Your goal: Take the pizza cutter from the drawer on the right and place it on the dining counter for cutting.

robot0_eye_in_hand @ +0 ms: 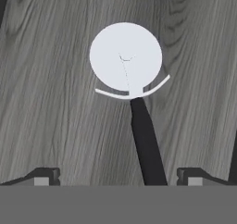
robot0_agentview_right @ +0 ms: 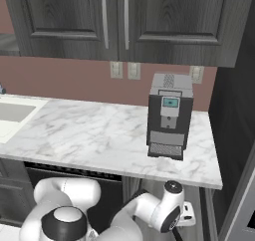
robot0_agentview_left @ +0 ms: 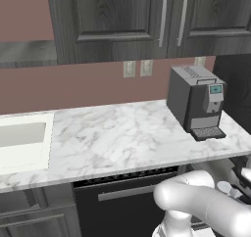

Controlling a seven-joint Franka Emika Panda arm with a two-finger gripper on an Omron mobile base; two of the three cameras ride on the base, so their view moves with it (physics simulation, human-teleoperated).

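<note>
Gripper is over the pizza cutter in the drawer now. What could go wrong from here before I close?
1. In the hand view the pizza cutter's thin dark handle runs between the open gripper's fingertips with wide gaps on both sides; closing off-centre may push it aside on the wood-grain drawer floor.
2. The round wheel lies beyond the fingertips, so a grip low on the handle may let the cutter tip.
3. The arm works below the marble worktop edge; lifting straight up might hit it.

Kitchen: sink (robot0_agentview_left: pixel 22 142), coffee machine (robot0_agentview_left: pixel 197 102), wall cabinets (robot0_agentview_right: pixel 119 21).

Marble worktop (robot0_agentview_left: pixel 122 133) mostly free; coffee machine (robot0_agentview_left: pixel 197 102) blocks right end, sink (robot0_agentview_left: pixel 22 142) at left.
</note>
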